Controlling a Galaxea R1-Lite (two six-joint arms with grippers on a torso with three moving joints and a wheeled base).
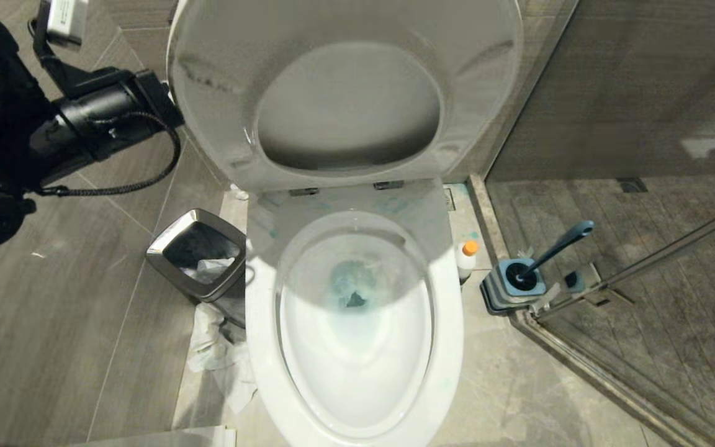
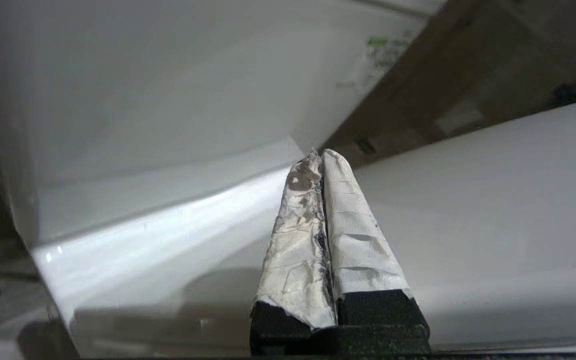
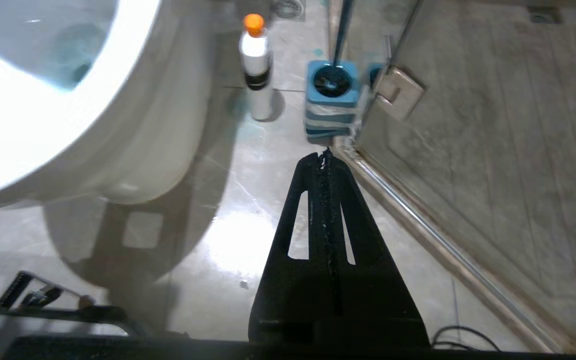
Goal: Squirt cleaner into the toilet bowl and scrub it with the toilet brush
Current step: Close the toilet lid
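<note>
The white toilet bowl (image 1: 450,323) fills the middle of the head view, with seat and lid (image 1: 345,93) raised and blue smears (image 1: 351,282) around its drain. The cleaner (image 1: 467,261), white with an orange cap, stands on the floor to the bowl's right. Beside it the toilet brush (image 1: 559,245) leans in its square blue holder (image 1: 514,282). My left arm (image 1: 103,118) reaches towards the lid's left edge. Its taped gripper (image 2: 322,155) is shut and empty, close to white surfaces. My right gripper (image 3: 324,155) is shut and empty above the floor, short of the cleaner (image 3: 256,65) and holder (image 3: 332,100).
A steel-rimmed waste bin (image 1: 199,261) stands to the left of the bowl, with crumpled paper (image 1: 218,360) on the floor in front of it. A glass shower door and its metal rail (image 1: 643,261) close off the right side, just behind the brush holder.
</note>
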